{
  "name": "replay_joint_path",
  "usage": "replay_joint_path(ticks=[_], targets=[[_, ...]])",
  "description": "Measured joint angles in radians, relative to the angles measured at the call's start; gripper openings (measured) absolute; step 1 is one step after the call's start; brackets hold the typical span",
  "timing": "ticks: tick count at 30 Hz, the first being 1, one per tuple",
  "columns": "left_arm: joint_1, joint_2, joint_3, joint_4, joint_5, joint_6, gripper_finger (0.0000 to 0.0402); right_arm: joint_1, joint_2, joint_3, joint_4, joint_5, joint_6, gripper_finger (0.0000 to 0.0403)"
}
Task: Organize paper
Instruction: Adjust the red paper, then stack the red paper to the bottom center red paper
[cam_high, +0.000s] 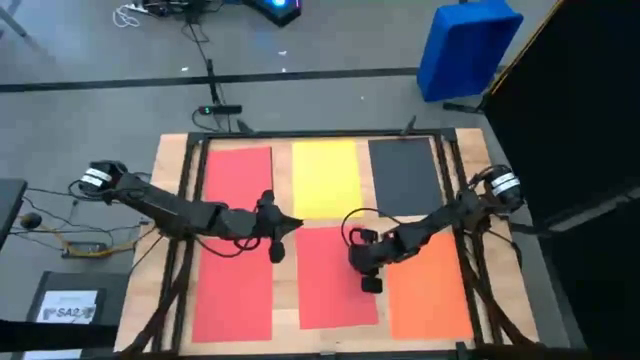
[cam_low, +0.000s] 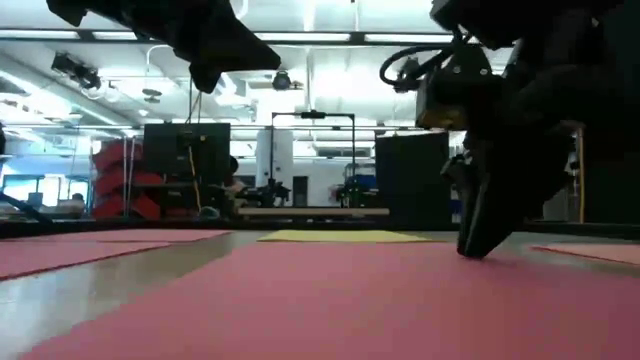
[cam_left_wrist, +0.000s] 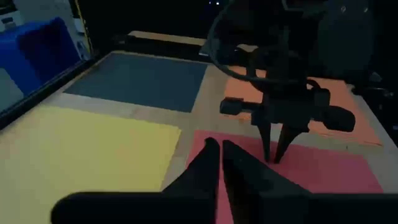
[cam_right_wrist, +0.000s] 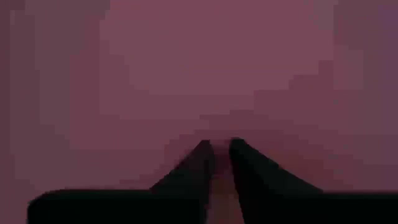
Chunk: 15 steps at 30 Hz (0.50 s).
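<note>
Six paper sheets lie flat on the wooden table: two red (cam_high: 236, 180) (cam_high: 234, 295) on the left, yellow (cam_high: 325, 178) and dark grey (cam_high: 405, 176) at the far side, a third red sheet (cam_high: 330, 285) near the middle, and orange (cam_high: 430, 290) to its right. My right gripper (cam_high: 371, 284) points down onto the middle red sheet (cam_left_wrist: 323, 177), fingers shut with only a slit between them. My left gripper (cam_high: 290, 222) is shut and hovers above the table's middle, holding nothing. My right gripper sets its fingertips (cam_low: 472, 250) on the middle red sheet close to its right edge (cam_left_wrist: 280, 167), slanting down from the right and above. The sheet lies flat on the table under them. Whether any paper is caught in the slit cannot be told.
A blue bin (cam_high: 468, 45) stands on the floor beyond the far right corner. A dark box with a white label (cam_high: 68, 305) sits left of the table. Black rails (cam_high: 300, 136) frame the tabletop. Bare wood (cam_high: 285, 270) shows between the sheets.
</note>
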Motion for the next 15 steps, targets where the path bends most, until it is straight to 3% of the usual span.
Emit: replay_joint_path(ticks=[10, 15], targets=[[0.0, 0.0, 0.001, -0.018, 0.0, 0.0, 0.0002, -0.002, -0.008, 0.001, 0.066, 0.065, -0.015, 0.004], [0.0, -0.019, 0.001, -0.181, 0.001, -0.062, 0.0002, -0.005, -0.009, 0.001, 0.232, 0.088, -0.073, 0.004]])
